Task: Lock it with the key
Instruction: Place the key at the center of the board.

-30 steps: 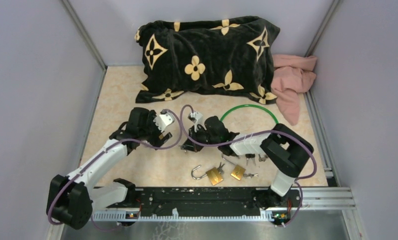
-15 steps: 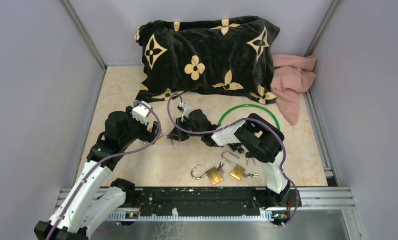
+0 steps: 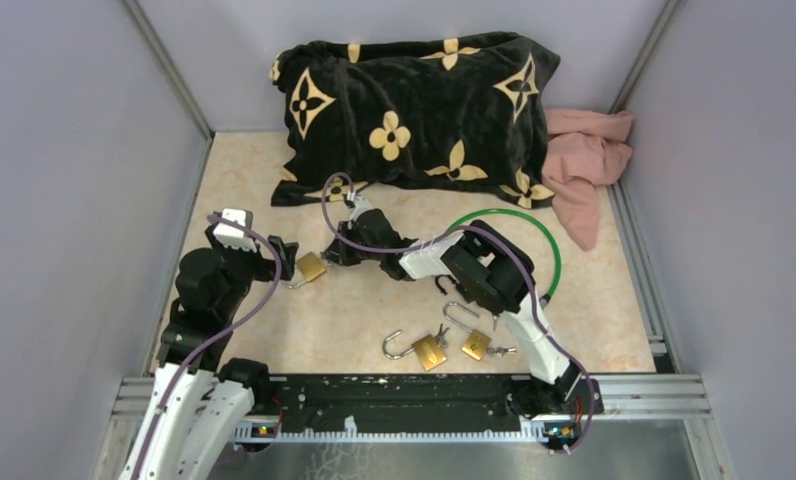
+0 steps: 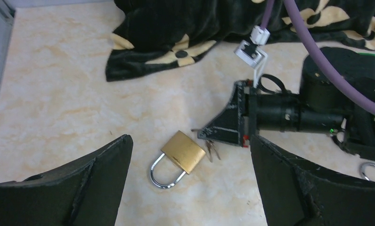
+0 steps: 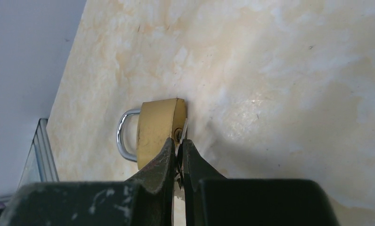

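Right gripper (image 5: 177, 157) is pinched tight on the key (image 5: 184, 128), fingers nearly touching with only the thin blade between them. The key tip is right at the keyhole in the end face of the brass padlock (image 5: 156, 132). It isn't in yet.

My read is that this is the inserting step. I'd line the wrist up straight with the keyhole and push in without shoving sideways. The padlock lies loose on the table (image 3: 244, 190) with nothing pinning it, so it could just spin or skid along with the key.

The shackle (image 4: 166, 172) points away from those fingers, toward the left gripper (image 4: 190, 141), which hangs wide open near it, holding nothing. Might be worth having that one steady the body.

Another padlock (image 3: 429, 351) and its neighbour (image 3: 476, 345) lie close together, nearer the arm bases.
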Controlling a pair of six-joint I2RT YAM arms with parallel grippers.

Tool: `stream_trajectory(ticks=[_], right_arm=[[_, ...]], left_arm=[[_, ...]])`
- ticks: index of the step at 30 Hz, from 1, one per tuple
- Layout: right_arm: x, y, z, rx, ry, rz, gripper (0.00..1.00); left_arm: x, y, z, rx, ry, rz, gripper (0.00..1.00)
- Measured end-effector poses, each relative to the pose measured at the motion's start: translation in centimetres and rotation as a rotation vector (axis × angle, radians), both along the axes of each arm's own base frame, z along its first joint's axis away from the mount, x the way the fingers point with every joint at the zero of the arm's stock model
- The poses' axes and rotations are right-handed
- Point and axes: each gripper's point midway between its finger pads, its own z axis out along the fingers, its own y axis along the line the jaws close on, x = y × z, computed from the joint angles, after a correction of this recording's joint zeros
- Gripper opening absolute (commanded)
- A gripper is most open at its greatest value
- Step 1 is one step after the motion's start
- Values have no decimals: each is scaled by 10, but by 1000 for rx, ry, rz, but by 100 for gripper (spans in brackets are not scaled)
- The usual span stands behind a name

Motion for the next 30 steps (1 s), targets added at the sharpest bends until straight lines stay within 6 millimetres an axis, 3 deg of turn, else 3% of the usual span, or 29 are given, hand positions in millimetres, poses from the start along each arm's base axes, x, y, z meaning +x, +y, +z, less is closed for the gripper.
stream_trajectory(ticks=[3, 5, 8, 10, 14, 18, 20, 22, 25, 28, 30], right_arm=[[7, -1, -2, -27, 2, -30, 52], [10, -2, -3, -49, -2, -40, 66], [14, -2, 2, -82, -23, -28, 77], [16, -9, 5, -151, -41, -21, 78], [12, -39, 21, -330, -90, -1, 78], [3, -89, 63, -501, -160, -21, 86], [-8, -125, 84, -579, -183, -55, 95], [-25, -168, 93, -664, -183, -83, 98], [-55, -227, 75, -787, -120, -86, 98], [-86, -289, 29, -933, 30, -74, 98], [-100, -318, 7, -1005, 115, -71, 98]], left_arm=[[-7, -6, -7, -38, -6, -33, 99], [-14, -9, -13, -58, -14, -54, 99], [-21, -12, -12, -79, -44, -74, 99], [-24, -15, -7, -92, -69, -90, 99], [-26, -19, 1, -106, -99, -114, 99], [-29, -21, 1, -113, -110, -130, 99], [-31, -23, 1, -117, -116, -143, 99], [-33, -26, 2, -122, -125, -161, 99], [-36, -30, 4, -128, -138, -192, 99], [-39, -34, 7, -133, -153, -221, 99], [-41, -36, 8, -135, -159, -233, 99]])
